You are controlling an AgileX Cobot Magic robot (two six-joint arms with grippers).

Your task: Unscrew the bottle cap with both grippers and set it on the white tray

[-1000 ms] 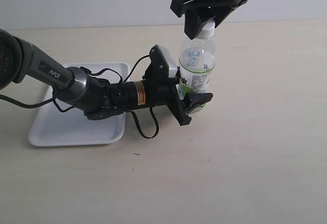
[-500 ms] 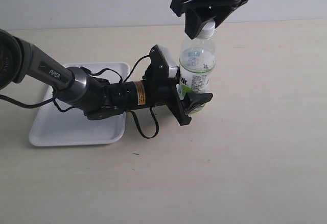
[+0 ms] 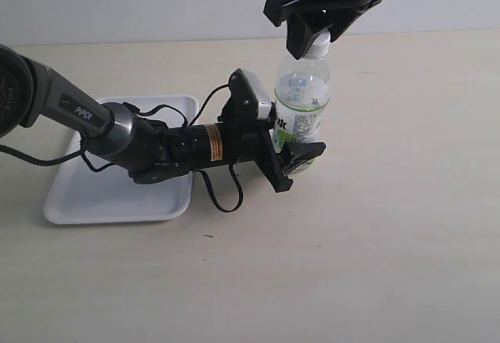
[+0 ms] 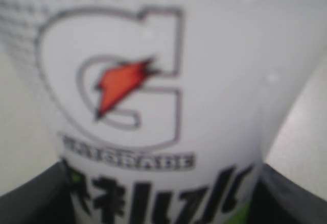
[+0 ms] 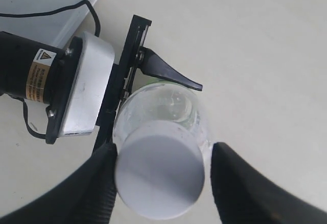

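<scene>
The clear bottle (image 3: 301, 108) stands upright on the table, and its white-and-green label fills the left wrist view (image 4: 153, 106). My left gripper (image 3: 294, 163) is shut on the bottle's lower body from the left side. The white bottle cap (image 3: 319, 44) sits on the bottle's neck. My right gripper (image 3: 316, 40) hangs over it from above, open. In the right wrist view the cap (image 5: 160, 169) lies between the two black fingers (image 5: 97, 183): one finger touches its side, and a narrow gap separates it from the other. The white tray (image 3: 101, 202) lies left of the bottle, behind my left arm.
My left arm and its trailing black cable (image 3: 223, 198) stretch across the tray's right end towards the bottle. The left wrist's grey-white camera block (image 5: 82, 89) sits close beside the bottle's shoulder. Bare beige table surface (image 3: 375, 234) extends in front and to the right.
My right gripper has barely moved over the cap. The left gripper and bottle have not moved.
</scene>
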